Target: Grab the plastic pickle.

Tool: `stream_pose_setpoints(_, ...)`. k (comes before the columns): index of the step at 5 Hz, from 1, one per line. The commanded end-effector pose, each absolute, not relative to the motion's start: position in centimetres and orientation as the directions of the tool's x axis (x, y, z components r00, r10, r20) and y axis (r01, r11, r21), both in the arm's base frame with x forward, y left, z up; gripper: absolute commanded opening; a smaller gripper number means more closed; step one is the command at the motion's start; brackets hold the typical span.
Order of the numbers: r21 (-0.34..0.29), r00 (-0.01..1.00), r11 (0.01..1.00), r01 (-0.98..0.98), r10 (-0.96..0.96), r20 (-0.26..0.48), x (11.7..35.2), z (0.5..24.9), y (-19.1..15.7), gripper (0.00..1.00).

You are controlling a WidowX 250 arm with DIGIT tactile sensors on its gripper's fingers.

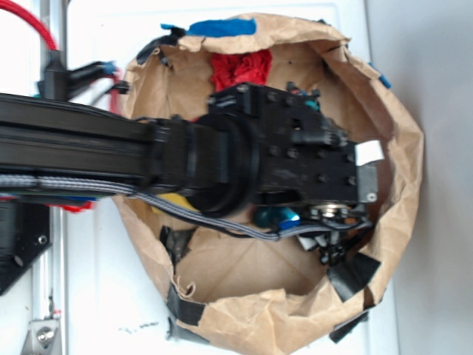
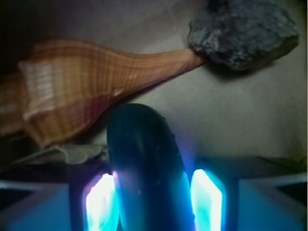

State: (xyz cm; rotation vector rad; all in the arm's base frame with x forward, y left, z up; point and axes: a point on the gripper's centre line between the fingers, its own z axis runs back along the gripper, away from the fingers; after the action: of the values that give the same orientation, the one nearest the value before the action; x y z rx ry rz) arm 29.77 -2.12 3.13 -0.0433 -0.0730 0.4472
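Pickle point(image 2: 147, 168) sits right between my claw point(image 2: 154, 195) pads on the wrist cam, dark teal, glossy, one rounded end poking out toward 12 o'clock. Lit pads point(image 2: 102, 199) at 9 and 3 o'clock hug both its sides w/ no gap I can make out, so I read the claw as pinching the pickle. Can't tell yet how firm the squeeze is.

Progress, my call: approach done, claw placed around it, squeeze looks on or nearly on. Left to do: confirm hold and lift it clear. Nothing shows it off the bottom yet.

Container: brown paper bag point(image 1: 399, 148) w/ rolled-down rim, black tape patches, blue tape at 12 o'clock on the rim, sitting on the white desk point(image 1: 436, 59). Arm point(image 1: 89, 155) reaches in from 9 o'clock and covers most of the inside.

Contents as far as I see:
- pickle, a teal glint under the claw on the exterior cam point(image 1: 275, 216), approx bag center toward 5 o'clock
- orange-brown spiral seashell point(image 2: 91, 86), just beside the pickle at its 10 o'clock, pointed tip touching or nearly touching a grey rock point(image 2: 240, 33) at 1 o'clock
- red crumpled thing point(image 1: 240, 68) near the 12 o'clock wall
- yellow bit point(image 1: 174, 201) peeking under the arm, can't ID it
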Motion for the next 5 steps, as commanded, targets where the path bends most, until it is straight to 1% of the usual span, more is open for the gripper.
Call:
stream_pose_setpoints(1,-0.16,0.898,0.906,-0.393,0.415,0.145,28.2,9.4,0.3,0.0)
stream_pose_setpoints(2,-0.166,0.939,0.937,-0.309,0.328,0.106,27.1,13.2,1.9,0.0)
stream_pose_setpoints(3,-0.181,0.983,0.966,-0.183,0.181,-0.029,26.5,16.0,3.2,0.0)
stream_pose_setpoints(4,-0.13,0.991,0.983,-0.131,0.132,-0.002,26.2,17.4,3.4,0.0)
stream_pose_setpoints(5,-0.116,0.99,0.985,-0.126,0.133,0.052,26.0,18.1,2.8,0.0)
